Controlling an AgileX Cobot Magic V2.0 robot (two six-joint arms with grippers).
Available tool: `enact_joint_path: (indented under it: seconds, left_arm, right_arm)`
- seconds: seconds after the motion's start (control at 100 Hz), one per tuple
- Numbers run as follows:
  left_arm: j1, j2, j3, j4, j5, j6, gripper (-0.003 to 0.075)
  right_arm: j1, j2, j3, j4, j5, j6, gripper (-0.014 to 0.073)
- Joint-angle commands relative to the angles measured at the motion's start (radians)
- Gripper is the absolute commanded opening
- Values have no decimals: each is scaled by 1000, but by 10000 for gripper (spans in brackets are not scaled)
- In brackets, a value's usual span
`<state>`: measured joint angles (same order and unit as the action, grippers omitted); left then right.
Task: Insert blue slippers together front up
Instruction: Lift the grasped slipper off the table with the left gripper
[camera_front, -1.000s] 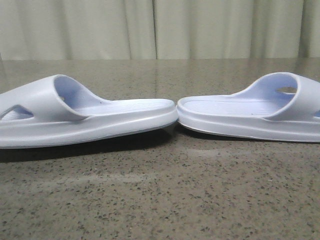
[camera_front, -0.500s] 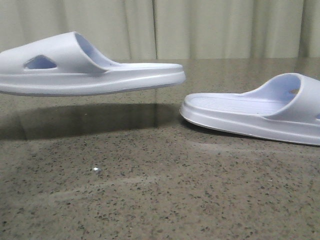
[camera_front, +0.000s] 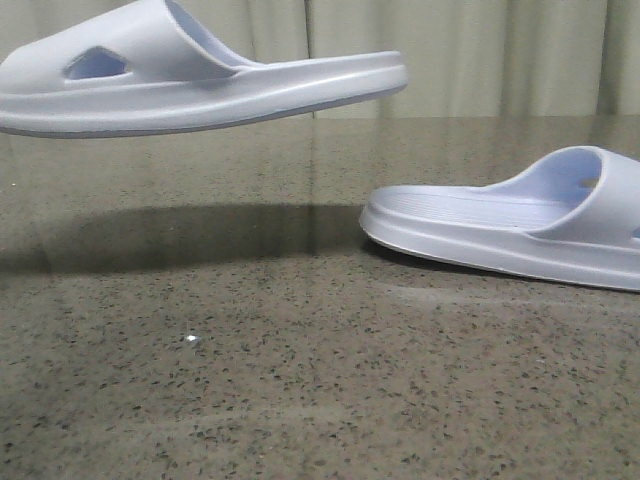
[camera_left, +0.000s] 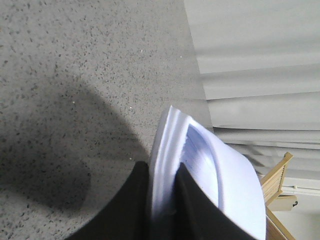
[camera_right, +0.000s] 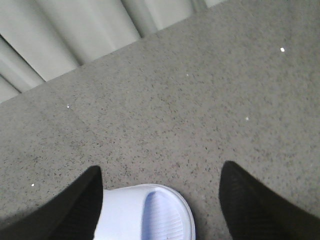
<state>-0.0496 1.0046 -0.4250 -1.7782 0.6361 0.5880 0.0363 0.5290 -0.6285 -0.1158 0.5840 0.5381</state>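
Two pale blue slippers show in the front view. The left slipper (camera_front: 200, 85) hangs in the air at upper left, heel end pointing right, its shadow on the table below. My left gripper (camera_left: 162, 172) is shut on that slipper's sole edge (camera_left: 167, 150), one black finger on each side. The right slipper (camera_front: 500, 225) lies flat on the table at right. My right gripper (camera_right: 160, 175) is open above it, its black fingers (camera_right: 80, 205) spread wide; the slipper's rounded end (camera_right: 150, 215) sits between them, close to the left one. Neither gripper shows in the front view.
The speckled grey-brown stone tabletop (camera_front: 300, 380) runs to a pale curtain (camera_front: 450, 50) at the back. A wooden frame (camera_left: 277, 185) shows past the table's edge in the left wrist view.
The left slipper has been lifted off the table, rising steadily and shifting a little right. The right slipper slid slightly right early on, then stayed put.
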Motion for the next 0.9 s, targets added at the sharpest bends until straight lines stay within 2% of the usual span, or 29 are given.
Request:
enact_joint_path:
  seconds: [0.0, 0.55, 0.89]
  left_arm:
    - [-5, -8, -26, -83, 52, 10, 19]
    - [-5, -8, -26, -83, 50, 22, 19]
    - [-5, -8, -26, -83, 50, 37, 19]
  right_arm:
    - [-5, 16, 8, -35, -66, 90, 432]
    - [-5, 29, 207, -35, -201, 475, 431]
    - [-5, 83, 230, 29, -239, 488, 431]
